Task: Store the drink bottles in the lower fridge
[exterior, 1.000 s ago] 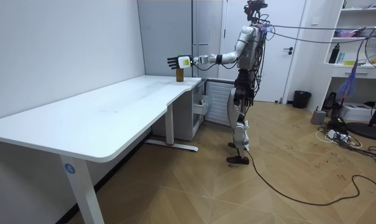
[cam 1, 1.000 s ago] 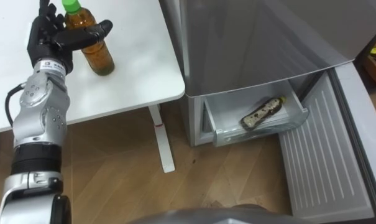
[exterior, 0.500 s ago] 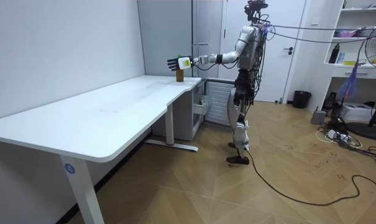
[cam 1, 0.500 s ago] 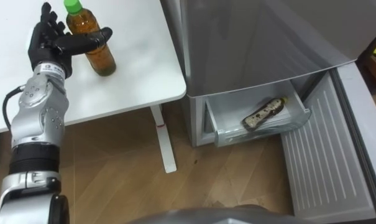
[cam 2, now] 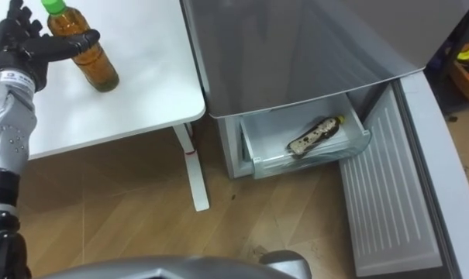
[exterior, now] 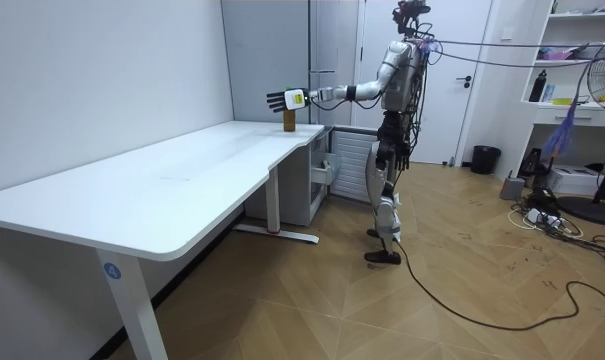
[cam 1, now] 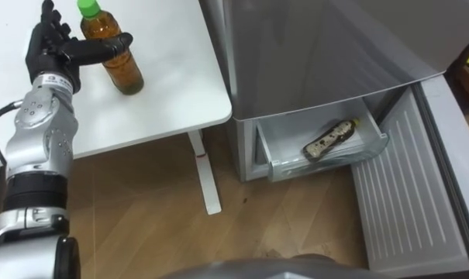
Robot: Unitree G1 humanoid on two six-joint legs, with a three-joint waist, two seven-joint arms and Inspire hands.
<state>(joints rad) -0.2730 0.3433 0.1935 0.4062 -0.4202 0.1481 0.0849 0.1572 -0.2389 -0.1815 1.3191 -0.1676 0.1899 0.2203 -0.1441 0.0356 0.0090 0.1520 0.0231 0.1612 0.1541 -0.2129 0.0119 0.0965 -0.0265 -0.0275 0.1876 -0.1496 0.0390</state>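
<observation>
a: bottle [cam 1: 124, 71]?
b: amber drink, green cap, upright on tabletop [cam 1: 172, 85], back from its near right corner.
a: left robot hand [cam 1: 52, 53]?
b: just left of bottle, fingers straight and spread, thumb across its front.

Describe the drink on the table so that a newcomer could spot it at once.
Left of the grey fridge stands a white table. On it a bottle stands upright, amber with a green cap, the left hand at it. The other drink lies flat in the fridge's open drawer.
</observation>
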